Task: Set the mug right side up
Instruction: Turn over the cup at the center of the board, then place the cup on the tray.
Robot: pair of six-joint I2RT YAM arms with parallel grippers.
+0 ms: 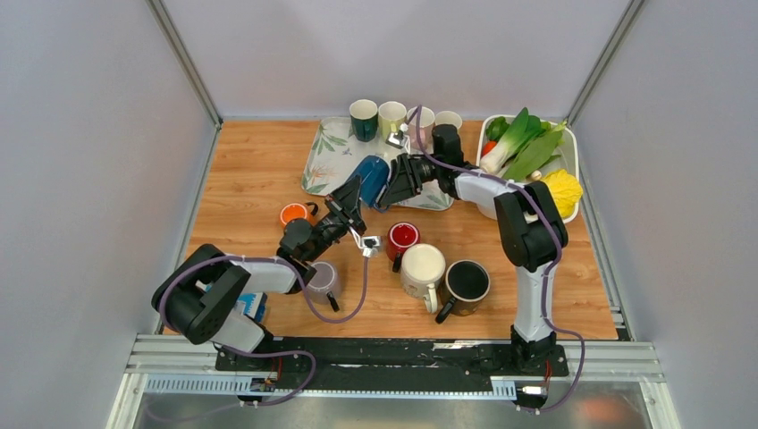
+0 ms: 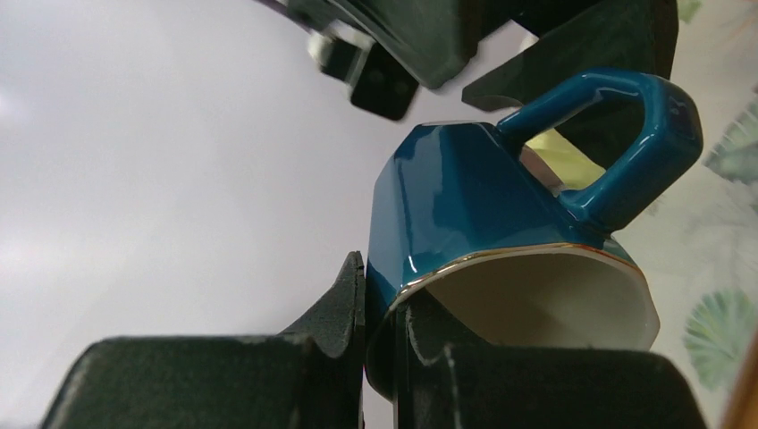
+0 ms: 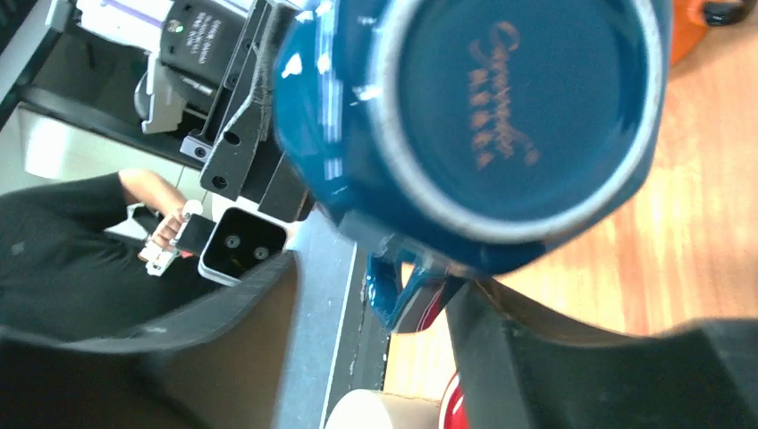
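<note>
- Teal and glossy, the blue mug [image 1: 369, 172] hangs in the air over the near edge of the leaf-patterned tray [image 1: 319, 154], caught between the two arms.
- Its long axis lies tilted, nearer level than upright: the mouth points down toward the left arm, and the base points up and away toward the right arm.
- From the left wrist the mug's [image 2: 465, 206] cream inside and gold rim face the camera, with the handle [image 2: 626, 143] sticking out to the upper right.
- The left gripper [image 1: 353, 192] is pinched down on the rim wall, one finger [image 2: 331, 308] outside the mug and the other inside the mouth.
- The right gripper [image 1: 393, 179] sits at the base end with its jaws spread wide. The right wrist view has the mug's stamped base [image 3: 518, 116] filling the frame, and both fingers [image 3: 536, 357] appear to stand off from it, gripping nothing.
- Behind, along the tray's far edge, stand a dark green mug [image 1: 364, 119], a pale yellow mug [image 1: 391, 116], a pink mug and a pale cream-yellow mug.
- On the wooden table [image 1: 241, 188] below the arms are an orange mug [image 1: 293, 214], a grey mug [image 1: 322, 279], a red mug [image 1: 402, 236], a cream mug [image 1: 422, 268] and a black mug [image 1: 465, 281], all close together.
- A white basin [image 1: 572, 147] of vegetables sits at the far right, beside the right arm's forearm.
</note>
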